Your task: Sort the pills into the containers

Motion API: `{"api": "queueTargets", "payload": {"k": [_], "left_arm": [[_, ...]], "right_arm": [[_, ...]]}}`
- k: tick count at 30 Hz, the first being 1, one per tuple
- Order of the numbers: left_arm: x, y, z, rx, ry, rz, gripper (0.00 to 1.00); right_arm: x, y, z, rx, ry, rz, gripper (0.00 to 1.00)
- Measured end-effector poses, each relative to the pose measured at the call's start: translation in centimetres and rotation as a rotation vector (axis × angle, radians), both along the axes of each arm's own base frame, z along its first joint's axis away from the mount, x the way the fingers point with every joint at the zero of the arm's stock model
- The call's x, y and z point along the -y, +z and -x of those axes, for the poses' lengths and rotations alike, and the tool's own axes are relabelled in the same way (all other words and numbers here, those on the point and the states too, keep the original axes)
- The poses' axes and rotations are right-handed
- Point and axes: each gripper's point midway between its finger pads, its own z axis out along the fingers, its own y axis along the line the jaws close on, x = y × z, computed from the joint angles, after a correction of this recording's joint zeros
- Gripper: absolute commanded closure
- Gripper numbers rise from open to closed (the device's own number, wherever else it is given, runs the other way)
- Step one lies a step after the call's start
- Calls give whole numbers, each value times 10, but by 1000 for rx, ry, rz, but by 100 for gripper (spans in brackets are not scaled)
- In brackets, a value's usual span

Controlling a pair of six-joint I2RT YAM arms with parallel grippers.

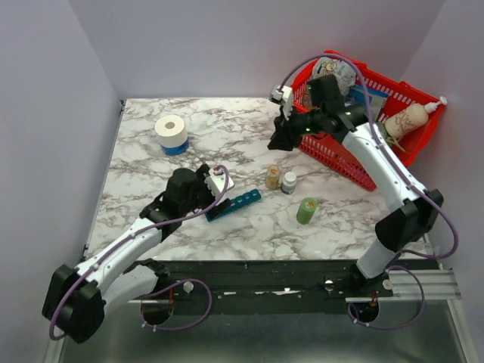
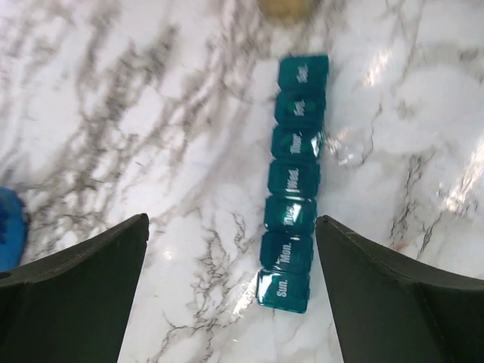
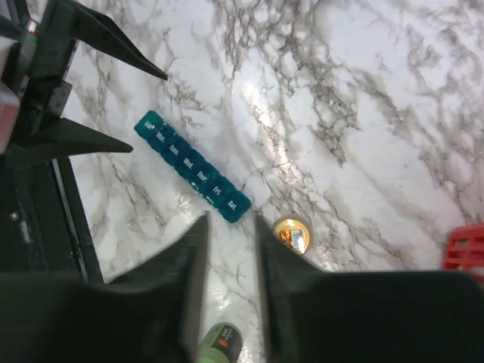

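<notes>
The teal pill organiser (image 1: 234, 204) lies flat on the marble table, its seven day lids shut. In the left wrist view the organiser (image 2: 293, 181) runs away from me, its "Sun." end between the fingers and close to the right one. My left gripper (image 2: 231, 223) is open and empty just above it; it also shows in the top view (image 1: 208, 203). My right gripper (image 3: 229, 223) (image 1: 281, 136) is narrowly open, empty and held high over the table near the basket. An amber bottle (image 3: 291, 233) stands next to the organiser's "Sat." end (image 3: 193, 166).
The amber bottle (image 1: 273, 178), a small white-capped bottle (image 1: 289, 182) and a green bottle (image 1: 306, 210) stand right of the organiser. A red mesh basket (image 1: 333, 155) with items sits at the back right. A white tape roll (image 1: 171, 133) stands at the back left.
</notes>
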Motion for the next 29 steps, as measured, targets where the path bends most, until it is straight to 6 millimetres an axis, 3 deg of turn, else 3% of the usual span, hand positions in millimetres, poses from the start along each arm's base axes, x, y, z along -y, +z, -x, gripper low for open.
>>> {"api": "queueTargets", "payload": {"k": [1, 2, 3, 5, 9, 12, 14, 17, 19, 21, 29], "left_arm": [[-1, 15, -1, 31, 16, 42, 1], [-3, 32, -2, 62, 40, 96, 1], [-6, 48, -2, 91, 63, 145, 1], [-15, 85, -1, 143, 126, 262, 1], [-31, 151, -5, 185, 236, 422, 1], [-41, 220, -5, 238, 298, 538, 1], [-46, 259, -1, 279, 312, 598, 1], [-51, 299, 8, 326, 316, 655, 1], [-54, 313, 12, 339, 321, 668, 1], [-56, 314, 13, 336, 329, 665, 1], [-60, 286, 16, 261, 366, 619, 1]], "right_arm": [[6, 11, 2, 27, -11, -10, 40], [12, 23, 4, 63, -21, -19, 22], [18, 37, 6, 109, -33, -33, 12], [30, 63, 12, 184, -54, -60, 0], [54, 107, 27, 336, -110, -139, 0], [75, 134, 37, 376, -219, -211, 0], [85, 153, 36, 397, -295, -255, 0], [97, 171, 32, 406, -413, -304, 0], [105, 179, 28, 399, -500, -331, 0], [116, 185, 25, 400, -585, -350, 0], [147, 206, 33, 447, -743, -396, 0]]}}
